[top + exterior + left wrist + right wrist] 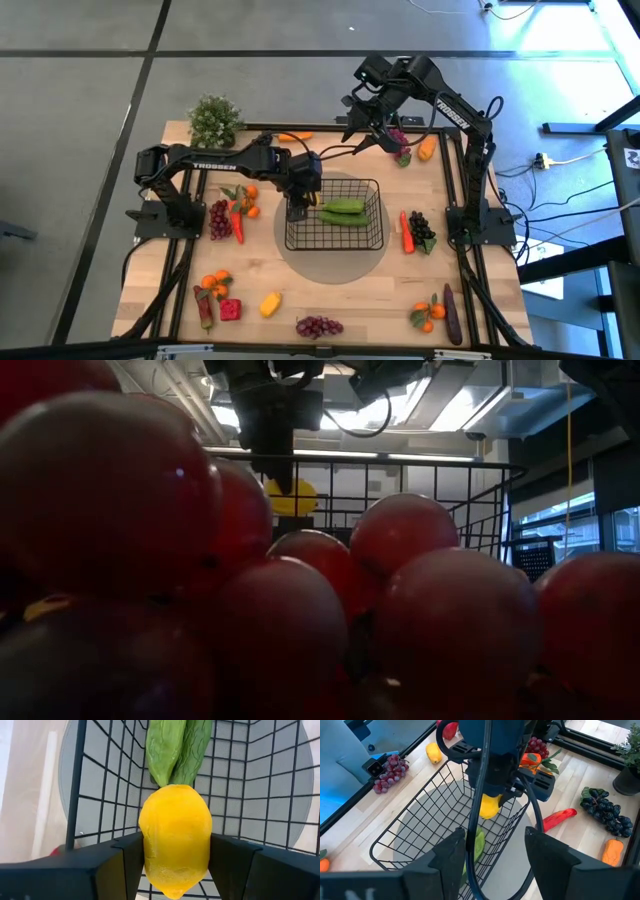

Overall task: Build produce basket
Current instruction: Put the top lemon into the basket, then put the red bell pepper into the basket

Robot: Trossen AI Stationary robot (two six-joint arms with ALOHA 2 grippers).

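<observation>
Left wrist view shows the left end effector point(175, 865) clamped on a yellow lemon point(175, 840) inside the basket point(260, 785).

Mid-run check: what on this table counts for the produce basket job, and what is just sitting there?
Job items:
black wire-grid basket
yellow toy lemon, gripped by the left end effector over the basket
two green cucumbers in the basket
loose purple grape bunch, red pepper, orange carrot

Lying about:
leafy green potted plant
right end effector, open, waiting above
</observation>
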